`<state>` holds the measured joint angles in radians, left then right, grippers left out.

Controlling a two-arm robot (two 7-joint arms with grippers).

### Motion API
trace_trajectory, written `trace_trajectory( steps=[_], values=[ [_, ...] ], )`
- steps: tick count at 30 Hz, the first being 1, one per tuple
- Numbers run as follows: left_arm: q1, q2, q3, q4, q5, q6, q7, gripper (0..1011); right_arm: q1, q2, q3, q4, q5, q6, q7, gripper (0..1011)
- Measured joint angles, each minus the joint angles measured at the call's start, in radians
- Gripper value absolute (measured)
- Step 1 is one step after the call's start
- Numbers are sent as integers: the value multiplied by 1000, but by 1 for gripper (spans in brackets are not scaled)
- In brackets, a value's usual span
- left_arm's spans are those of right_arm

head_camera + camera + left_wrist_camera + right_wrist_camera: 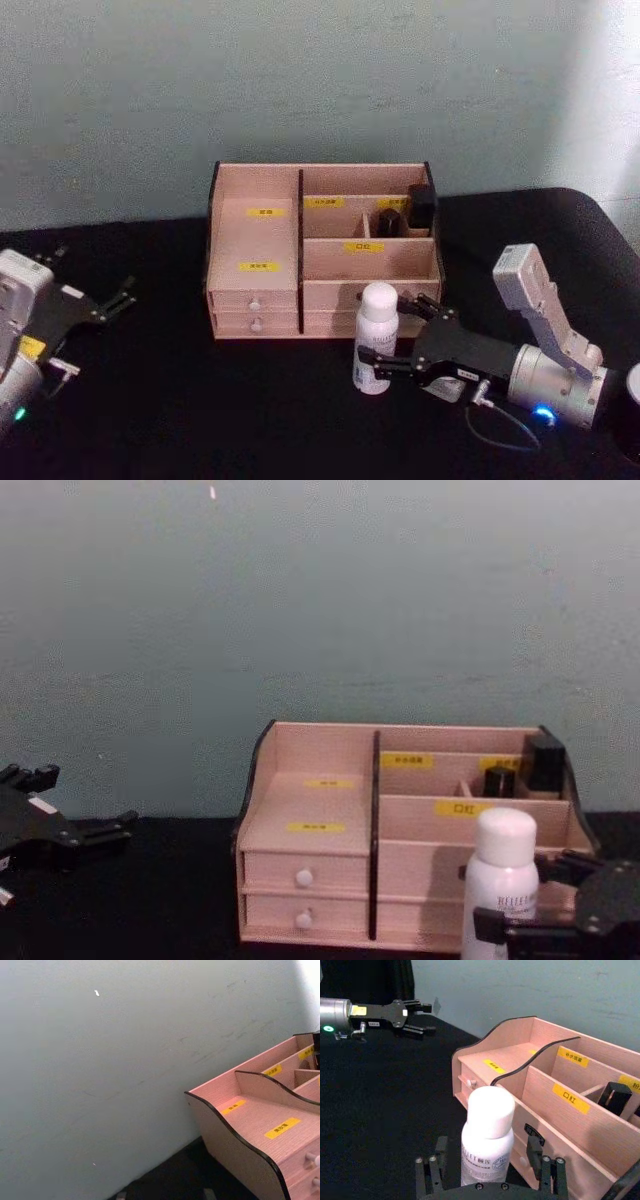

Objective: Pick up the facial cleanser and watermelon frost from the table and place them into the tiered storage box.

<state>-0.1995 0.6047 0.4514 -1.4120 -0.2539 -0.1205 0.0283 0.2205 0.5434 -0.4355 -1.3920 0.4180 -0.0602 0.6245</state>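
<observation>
Between the spread fingers of the right gripper (488, 1143) stands a white bottle (487, 1125) with a white cap, upright on the table. The jaws are wide open, one finger on each side of the bottle's lower body, and a gap shows on both sides, so nothing is gripped. Just beyond the gripper and the bottle sits the pink storage box (260, 240), the bottle close to its lower right drawers. Farther back from the gripper, in the box's rear right compartments, stand a tall black item (422, 205) and a shorter one (388, 222). Well away across the table, on the far side of the box, the left gripper (422, 1019) hangs low with its fingers parted and empty. A black table (200, 400) lies under both grippers, and a plain pale blue-green wall (300, 80) rises behind the box.
</observation>
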Motion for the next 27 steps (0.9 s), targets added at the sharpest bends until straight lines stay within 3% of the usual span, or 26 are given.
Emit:
trace_trajectory(
  steps=[27],
  values=[
    [0,0,0,0,0,0,0,1001,25,-19,-12,36,24,27,0,1002]
  ],
)
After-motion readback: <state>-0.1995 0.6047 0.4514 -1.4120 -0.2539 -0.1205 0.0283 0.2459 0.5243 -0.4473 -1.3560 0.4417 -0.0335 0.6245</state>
